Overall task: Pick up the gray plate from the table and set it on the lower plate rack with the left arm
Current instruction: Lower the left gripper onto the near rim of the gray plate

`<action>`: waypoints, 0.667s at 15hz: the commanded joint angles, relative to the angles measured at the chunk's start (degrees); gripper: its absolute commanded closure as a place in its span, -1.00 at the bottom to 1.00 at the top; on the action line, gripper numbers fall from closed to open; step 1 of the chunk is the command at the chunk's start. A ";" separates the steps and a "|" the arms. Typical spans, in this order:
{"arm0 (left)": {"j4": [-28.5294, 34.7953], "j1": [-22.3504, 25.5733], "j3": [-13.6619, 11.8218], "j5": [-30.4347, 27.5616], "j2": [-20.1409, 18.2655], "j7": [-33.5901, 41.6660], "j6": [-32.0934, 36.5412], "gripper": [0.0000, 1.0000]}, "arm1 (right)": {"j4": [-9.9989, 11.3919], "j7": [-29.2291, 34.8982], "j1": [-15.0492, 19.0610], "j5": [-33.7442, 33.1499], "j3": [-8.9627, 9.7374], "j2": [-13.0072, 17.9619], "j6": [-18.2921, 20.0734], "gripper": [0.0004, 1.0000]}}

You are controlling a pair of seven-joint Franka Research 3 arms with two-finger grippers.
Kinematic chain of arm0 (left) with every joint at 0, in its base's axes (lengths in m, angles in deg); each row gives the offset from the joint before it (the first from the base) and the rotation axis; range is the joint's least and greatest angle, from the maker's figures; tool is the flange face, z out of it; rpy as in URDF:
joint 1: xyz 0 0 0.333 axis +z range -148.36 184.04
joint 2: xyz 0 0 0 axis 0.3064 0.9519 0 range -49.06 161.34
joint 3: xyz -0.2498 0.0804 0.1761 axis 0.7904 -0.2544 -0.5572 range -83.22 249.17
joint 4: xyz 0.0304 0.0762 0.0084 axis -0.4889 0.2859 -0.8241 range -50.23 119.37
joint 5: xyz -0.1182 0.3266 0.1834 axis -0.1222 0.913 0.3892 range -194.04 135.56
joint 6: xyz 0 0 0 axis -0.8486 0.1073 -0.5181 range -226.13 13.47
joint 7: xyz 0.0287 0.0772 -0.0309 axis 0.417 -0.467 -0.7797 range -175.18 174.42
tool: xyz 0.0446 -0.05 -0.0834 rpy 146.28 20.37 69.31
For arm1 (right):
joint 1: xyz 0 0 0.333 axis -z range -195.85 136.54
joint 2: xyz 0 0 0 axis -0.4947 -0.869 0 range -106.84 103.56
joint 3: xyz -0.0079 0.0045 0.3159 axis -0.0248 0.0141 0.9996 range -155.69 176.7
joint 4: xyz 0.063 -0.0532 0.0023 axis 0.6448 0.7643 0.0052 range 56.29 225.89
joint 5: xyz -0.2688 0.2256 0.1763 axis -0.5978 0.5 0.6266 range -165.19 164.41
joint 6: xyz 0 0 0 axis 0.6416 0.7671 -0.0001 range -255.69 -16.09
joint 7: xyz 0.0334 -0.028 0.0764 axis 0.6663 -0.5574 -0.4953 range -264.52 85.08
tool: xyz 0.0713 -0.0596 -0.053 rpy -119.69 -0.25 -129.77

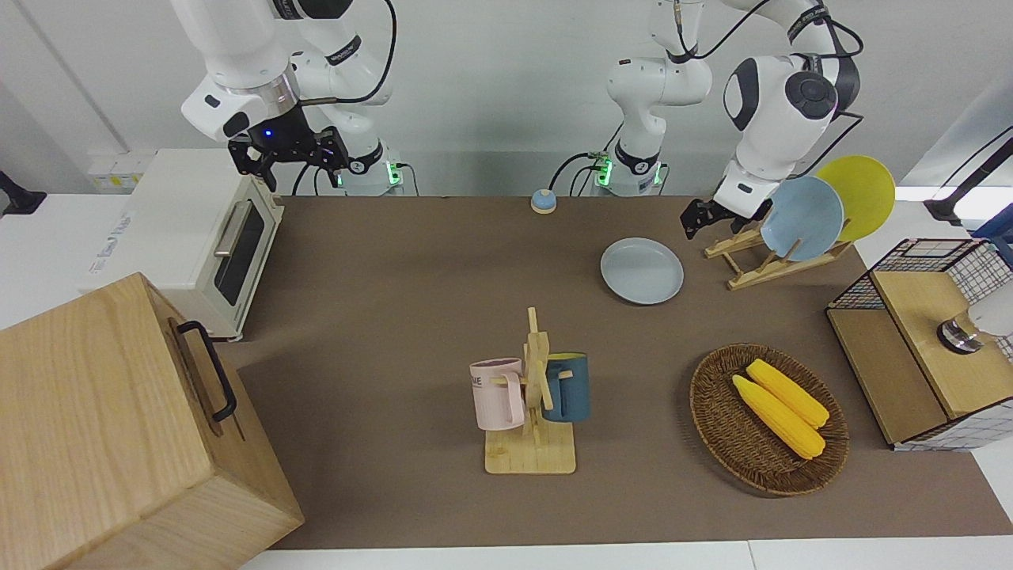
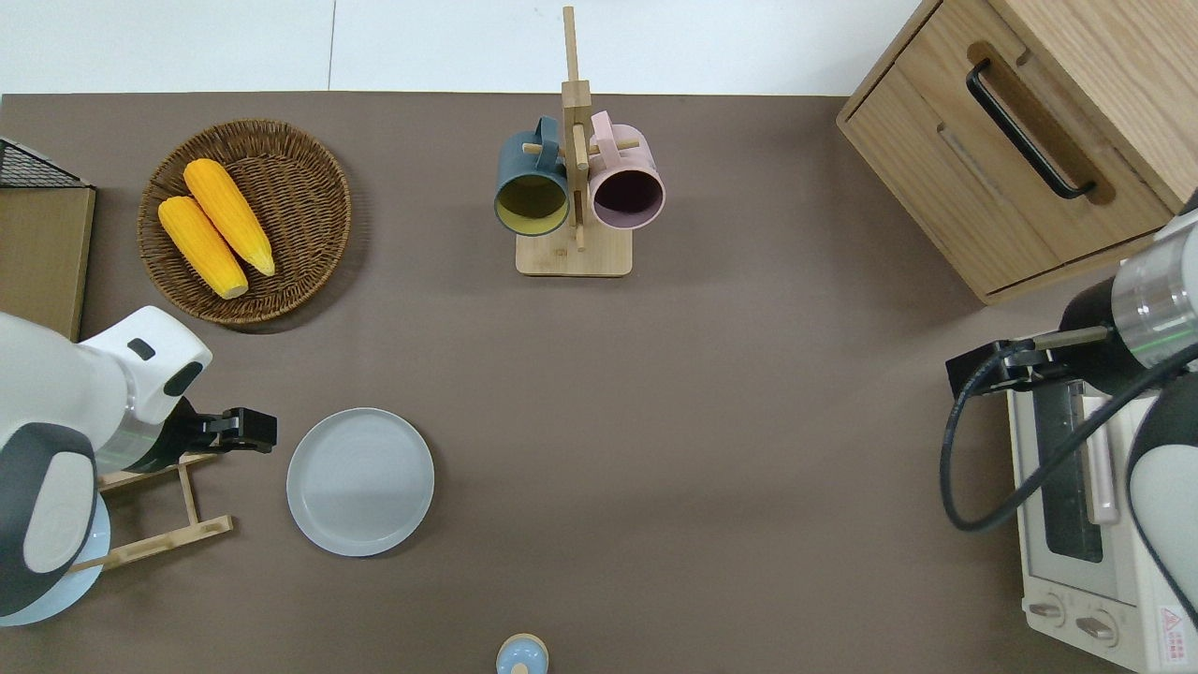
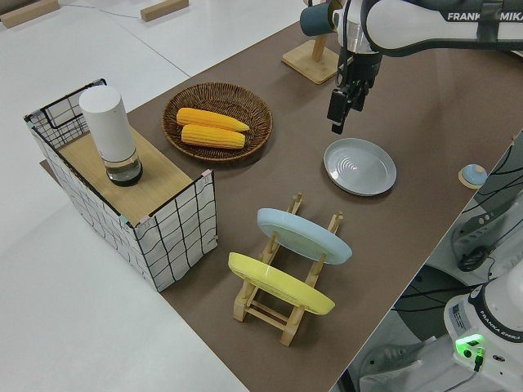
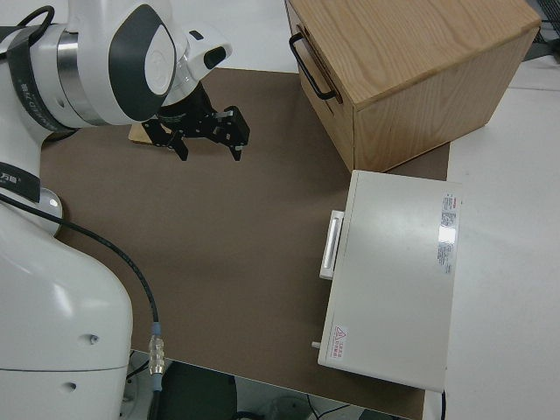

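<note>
The gray plate (image 1: 641, 271) (image 2: 360, 482) (image 3: 359, 166) lies flat on the brown table (image 2: 655, 421). Beside it, toward the left arm's end, stands the lower plate rack (image 1: 752, 269) (image 2: 159, 510) (image 3: 278, 306). A light-blue plate (image 1: 801, 218) (image 3: 304, 235) and a yellow plate (image 1: 863, 194) (image 3: 278, 284) lean in its slots. My left gripper (image 1: 698, 218) (image 2: 255, 431) (image 3: 337, 113) hangs open and empty. It is over the table between the rack's end and the gray plate's rim, touching neither. My right arm is parked, its gripper (image 1: 289, 157) (image 4: 210, 140) open.
A wicker basket (image 2: 309, 168) with two corn cobs lies farther from the robots than the gray plate. A mug stand (image 2: 573, 257) holds two mugs mid-table. A wire crate (image 1: 918, 269) stands at the left arm's end, a wooden box (image 2: 1020, 159) and a toaster oven (image 1: 198, 229) at the right arm's end.
</note>
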 commanded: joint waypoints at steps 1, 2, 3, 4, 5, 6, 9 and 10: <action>5.55 -0.11 0.02 -0.48 0.81 -0.85 -4.92 -1.00 | -0.55 0.73 1.47 -0.38 1.34 0.14 0.82 -0.97; 6.52 0.06 0.02 -0.57 1.69 -1.11 -6.15 -1.00 | -0.55 0.73 1.47 -0.46 1.34 0.14 0.82 -0.97; 7.48 0.15 0.02 -0.57 2.31 -1.81 -7.38 -1.00 | -0.55 0.73 1.47 -0.38 1.34 0.14 0.82 -0.97; 7.75 0.15 0.02 -0.57 3.36 -2.07 -8.00 -1.00 | -0.55 0.73 1.47 -0.38 1.34 0.14 0.82 -0.97; 7.76 0.15 0.02 -0.57 4.68 -2.08 -8.09 -1.00 | -0.55 0.73 1.47 -0.38 1.34 0.14 0.82 -0.97; 7.76 0.15 0.02 -0.57 5.47 -2.08 -8.09 -1.00 | -0.55 0.73 1.47 -0.38 1.34 0.14 0.82 -0.97; 7.76 0.06 0.02 -0.65 8.54 -2.16 -8.44 -0.99 | -0.55 0.73 1.47 -0.38 1.34 0.14 0.82 -0.97; 7.76 -0.02 0.02 -0.65 9.69 -2.25 -8.45 -0.98 | -0.55 0.73 1.47 -0.38 1.34 0.14 0.82 -0.97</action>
